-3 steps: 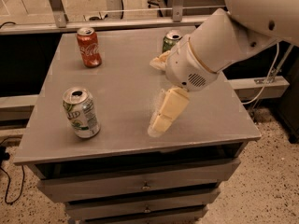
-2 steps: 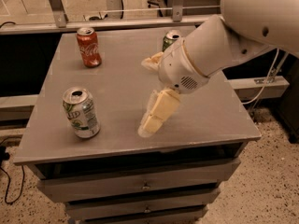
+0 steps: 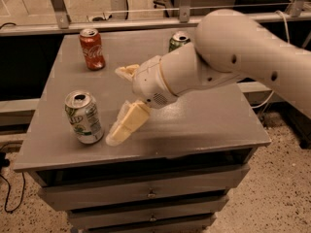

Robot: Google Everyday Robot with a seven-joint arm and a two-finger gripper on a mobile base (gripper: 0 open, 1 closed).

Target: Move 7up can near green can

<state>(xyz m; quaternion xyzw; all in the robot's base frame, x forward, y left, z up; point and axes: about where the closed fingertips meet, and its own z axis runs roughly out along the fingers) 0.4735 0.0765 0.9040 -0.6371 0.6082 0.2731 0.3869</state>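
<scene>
The 7up can (image 3: pixel 83 117), silver-white with green lettering, stands upright near the front left of the grey table (image 3: pixel 209 125). The green can (image 3: pixel 178 41) stands at the back right, its lower part hidden behind my arm. My gripper (image 3: pixel 116 101) is open and empty, low over the table just right of the 7up can. One finger (image 3: pixel 125 124) points down-left, nearly at the can; the other finger (image 3: pixel 125 71) sits farther back. The gripper does not touch the can.
A red cola can (image 3: pixel 92 48) stands upright at the back left. The table has drawers (image 3: pixel 150 193) below its front edge. A metal rail (image 3: pixel 146 22) runs behind the table. My white arm (image 3: pixel 243 52) covers the table's right back part.
My gripper has moved left across the table towards the 7up can and is now close beside it. The cans have not moved.
</scene>
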